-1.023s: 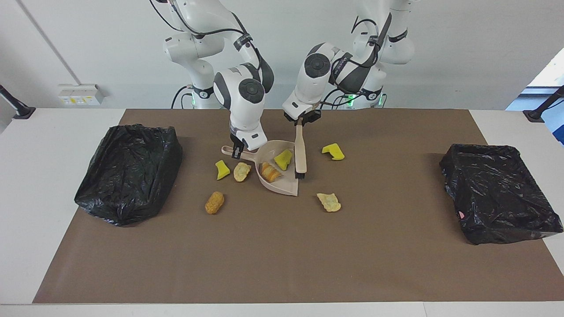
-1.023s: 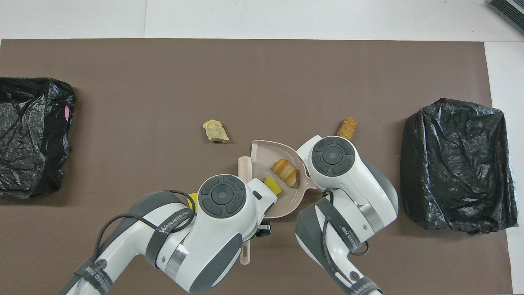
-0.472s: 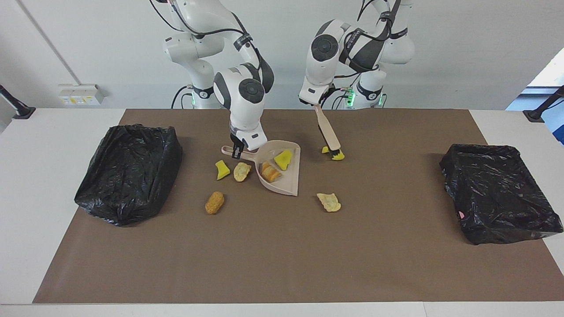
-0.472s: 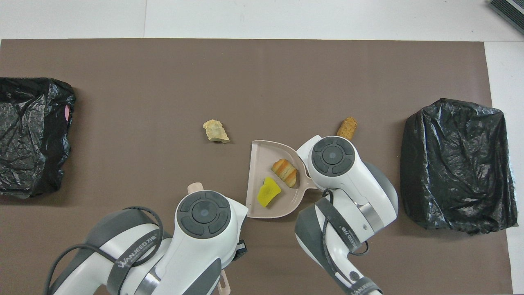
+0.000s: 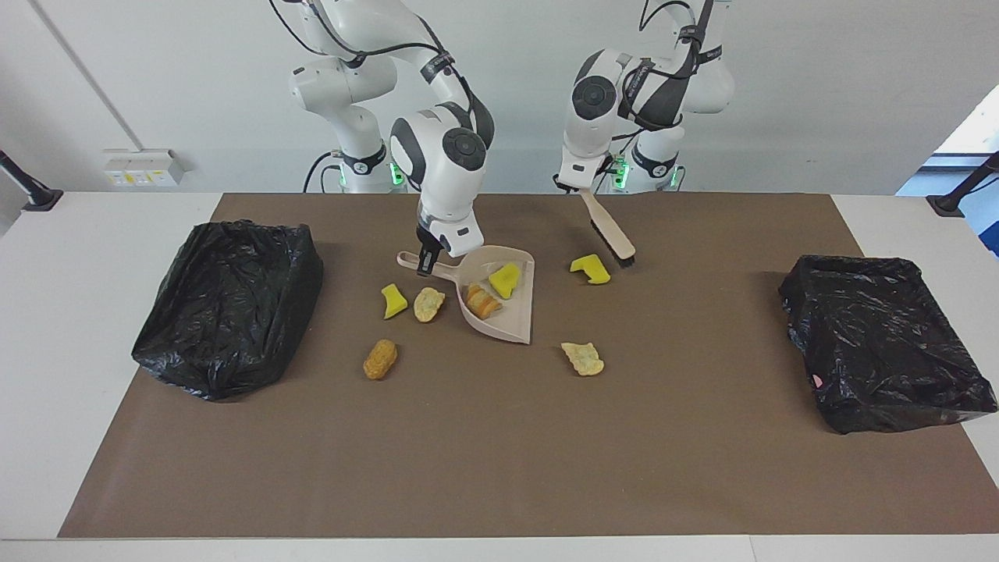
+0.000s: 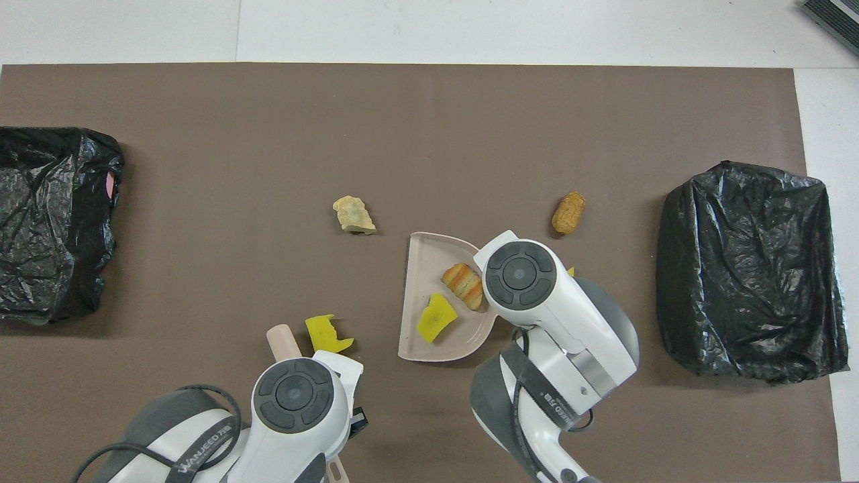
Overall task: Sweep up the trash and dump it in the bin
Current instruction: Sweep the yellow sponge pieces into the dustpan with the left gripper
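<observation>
Yellow trash wedge [image 5: 590,268] lies just beside the left tool's [image 5: 576,187] brush [image 5: 609,230]

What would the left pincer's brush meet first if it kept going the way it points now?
Probably the mat beside the yellow wedge; the brush in the left pincer slants down just past it, though depth is unclear.

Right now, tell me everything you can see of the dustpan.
The dustpan is a beige, plastic-looking scoop with a flat, wide mouth, curved walls and a short handle with a hanging hole. The right gripper is shut on that handle, tilting it so the mouth edge rests on the brown mat. A yellow sponge wedge and a crusty bread chunk lie inside.
</observation>
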